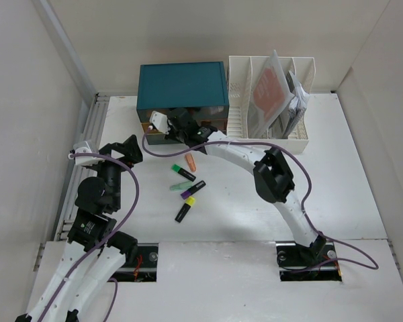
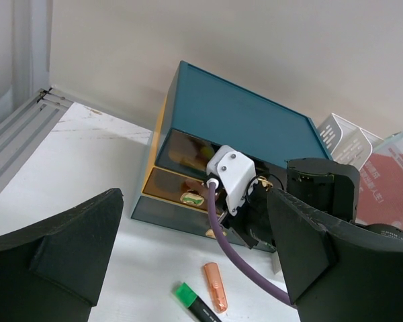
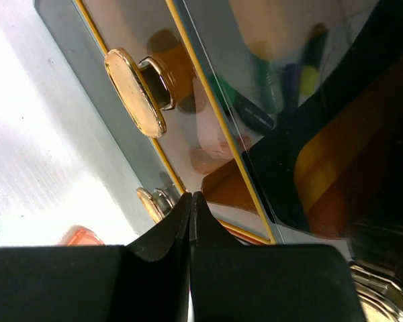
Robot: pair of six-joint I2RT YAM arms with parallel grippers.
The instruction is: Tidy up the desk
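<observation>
Forward, right tool (image 3: 190, 201) pinched closed at drawer box (image 1: 183, 84), desk (image 1: 349, 168) below

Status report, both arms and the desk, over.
Left fingers open, above desk. Right fingers shut at drawer box front. Highlighters loose on desk, nothing covering them.

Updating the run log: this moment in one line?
right gripper shut at teal drawer box front | left gripper open | highlighters on desk
</observation>
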